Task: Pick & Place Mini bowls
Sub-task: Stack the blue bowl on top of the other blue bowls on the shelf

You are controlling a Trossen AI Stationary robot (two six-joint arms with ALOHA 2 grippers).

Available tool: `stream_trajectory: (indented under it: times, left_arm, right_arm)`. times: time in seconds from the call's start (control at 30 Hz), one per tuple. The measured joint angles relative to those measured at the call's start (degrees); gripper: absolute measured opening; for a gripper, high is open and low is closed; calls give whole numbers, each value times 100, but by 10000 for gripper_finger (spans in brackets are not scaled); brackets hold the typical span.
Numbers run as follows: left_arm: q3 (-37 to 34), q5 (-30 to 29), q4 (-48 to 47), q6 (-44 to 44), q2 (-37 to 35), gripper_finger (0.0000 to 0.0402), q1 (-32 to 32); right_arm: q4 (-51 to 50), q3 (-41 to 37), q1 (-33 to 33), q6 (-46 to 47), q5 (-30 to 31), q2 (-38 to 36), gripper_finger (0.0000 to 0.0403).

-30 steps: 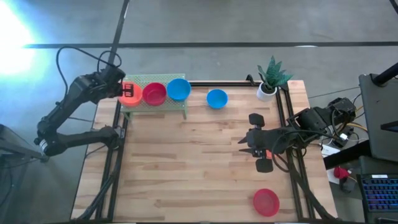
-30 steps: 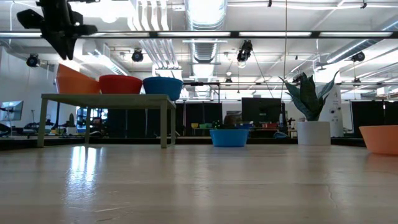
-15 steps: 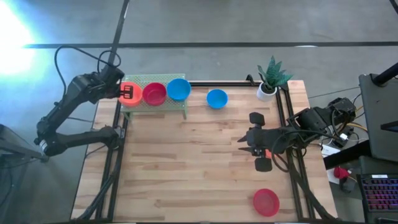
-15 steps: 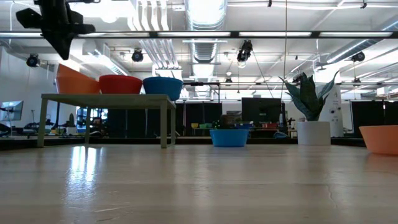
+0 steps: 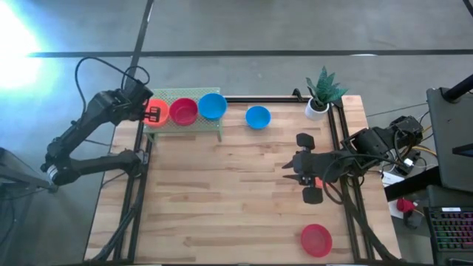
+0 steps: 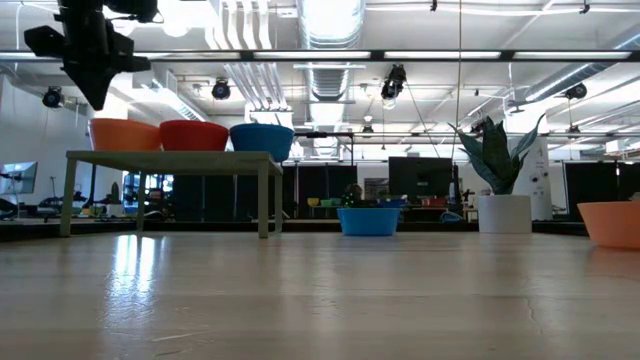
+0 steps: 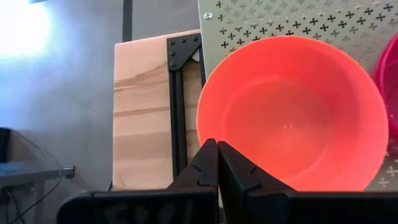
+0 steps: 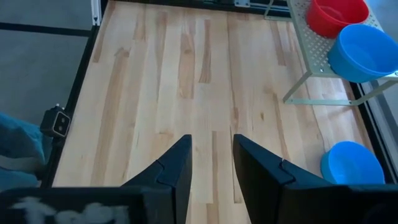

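Three mini bowls sit in a row on a green perforated shelf (image 5: 194, 127) at the table's far left: orange (image 5: 157, 118), red (image 5: 183, 111) and blue (image 5: 212, 106). Another blue bowl (image 5: 257, 117) rests on the table to the right of the shelf. A red one (image 5: 315, 240) lies near the near right corner. My left gripper (image 7: 215, 147) is shut and hangs over the orange bowl's (image 7: 292, 112) left rim. In the low view its tip (image 6: 96, 104) stands just above the bowl (image 6: 125, 134), apart from it. My right gripper (image 8: 211, 146) is open over bare table at mid right.
A white pot with a green plant (image 5: 319, 103) stands at the far right corner. Black frame rails (image 5: 336, 148) run along the table's left and right sides. The wide wooden middle (image 5: 222, 192) of the table is bare. Equipment and cables lie beyond the right edge.
The orange bowl was tilted with its left side raised under my left gripper a second ago. It now sits level on the shelf beside the red one. My left arm has shifted a little above it. The right arm has kept still.
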Motion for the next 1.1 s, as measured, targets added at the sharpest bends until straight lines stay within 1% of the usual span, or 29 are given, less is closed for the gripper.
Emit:
stream_trajectory:
  times: [0.1, 0.33, 0.5, 0.67, 0.73, 0.83, 0.97, 1.1]
  left_arm:
    - [162, 2, 7, 56, -6, 0, -2]
    - [810, 111, 18, 446, -158, 0, -192]
    - [1112, 265, 137, 800, -331, 0, -539]
    - [1137, 354, 136, 968, -562, 0, -953]
    - [1115, 386, 117, 1038, -630, 0, -1118]
    - [1117, 526, 132, 1141, -710, 0, -1336]
    - [1114, 711, 132, 1256, -748, 0, -1567]
    - [1114, 769, 132, 1427, -745, 0, -1684]
  right_arm:
    - [4, 0, 0, 1, 53, 0, 111]
    - [0, 0, -108, 524, 750, -2, 111]
    - [-47, 0, -536, 1073, 950, -2, 111]
    - [-59, -22, -1140, 1273, 960, -1, 111]
    - [-57, -24, -1409, 1282, 849, 27, 111]
    - [1, -72, -1833, 1265, 412, 83, 111]
    - [156, -257, -2343, 1266, 282, 202, 111]
    - [523, -485, -2852, 1257, -248, 416, 111]
